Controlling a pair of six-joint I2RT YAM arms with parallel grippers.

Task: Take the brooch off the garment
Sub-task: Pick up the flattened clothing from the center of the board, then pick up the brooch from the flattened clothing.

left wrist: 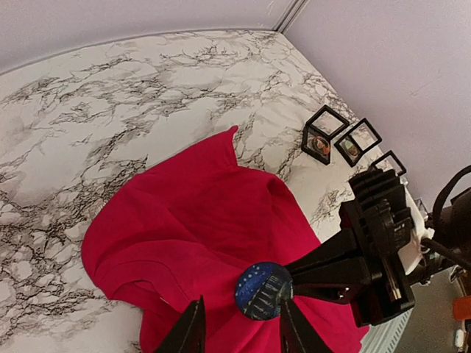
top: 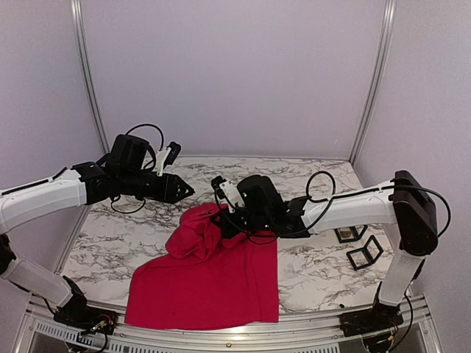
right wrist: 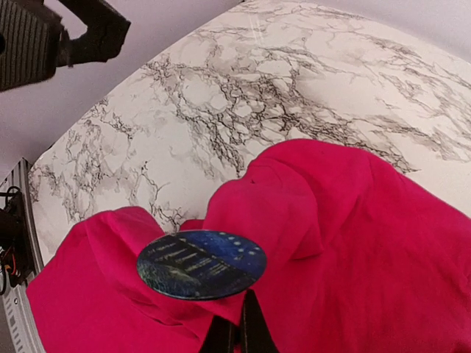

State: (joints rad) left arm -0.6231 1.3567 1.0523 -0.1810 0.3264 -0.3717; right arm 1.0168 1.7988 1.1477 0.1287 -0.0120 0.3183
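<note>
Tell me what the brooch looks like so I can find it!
Look on the marble table for the big red T-shirt. At its bunched-up far end sits the brooch, a flat round disc. It is dark blue with pale dots, unlike the square black frames on the bare marble.

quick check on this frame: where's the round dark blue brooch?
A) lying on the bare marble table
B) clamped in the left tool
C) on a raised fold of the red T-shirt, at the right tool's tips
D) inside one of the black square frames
C: the round dark blue brooch sits on a fold of the red T-shirt that is bunched up over the shut right tool. The left tool is open and clear of it in the top view.
</note>
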